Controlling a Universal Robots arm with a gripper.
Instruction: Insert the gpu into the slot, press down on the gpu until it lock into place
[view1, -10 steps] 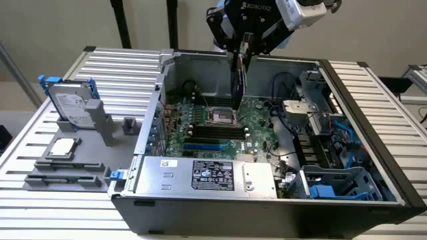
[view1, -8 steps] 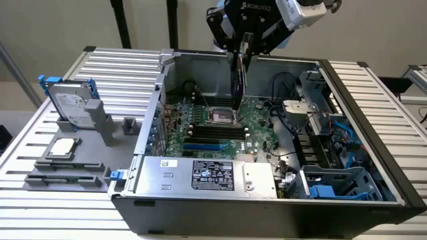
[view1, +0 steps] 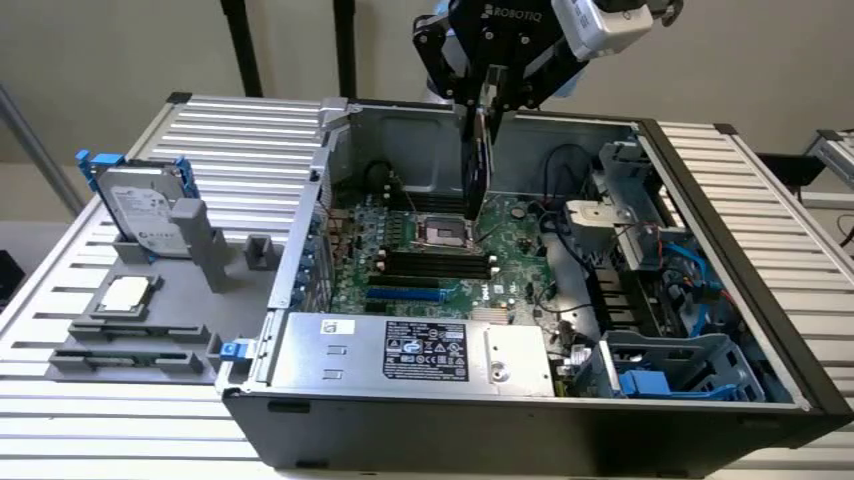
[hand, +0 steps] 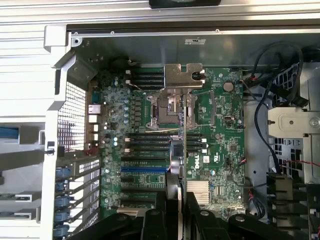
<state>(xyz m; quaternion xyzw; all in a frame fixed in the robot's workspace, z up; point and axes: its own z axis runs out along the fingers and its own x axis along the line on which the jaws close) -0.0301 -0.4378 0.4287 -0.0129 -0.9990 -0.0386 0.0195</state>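
The black gripper (view1: 483, 100) (hand: 181, 212) has its two fingers squeezed tight on the gpu (view1: 477, 160) (hand: 182, 140), a thin flat card with a green board, a black cover and a silver metal end piece. The card hangs down from the fingers, turned edge-on, with the silver end at the part farthest from them. It is up in the air, and I think it touches nothing but the fingers. Lower than the fingers, and a bit off to one side of the card, lies the slot (view1: 404, 295) (hand: 145, 169), a long thin bright-blue plastic strip on the flat green main board (view1: 507, 250) (hand: 225, 150). The card is not in it yet. To do this step well, I think the card must be held straight. Its plug edge must line up along the blue strip, not the long black memory slots (view1: 434, 265) (hand: 147, 142) just beside it, and any push must go straight down. Farther from the fingers is the big grey metal computer case (view1: 414, 150). Well away from them, outside the case, stands a grey hard drive with blue rails (view1: 138, 215). The card's flat faces are hard to see. Its plug edge is hidden, the blue strip's lock is too small to make out, and the card covers part of the board under it.
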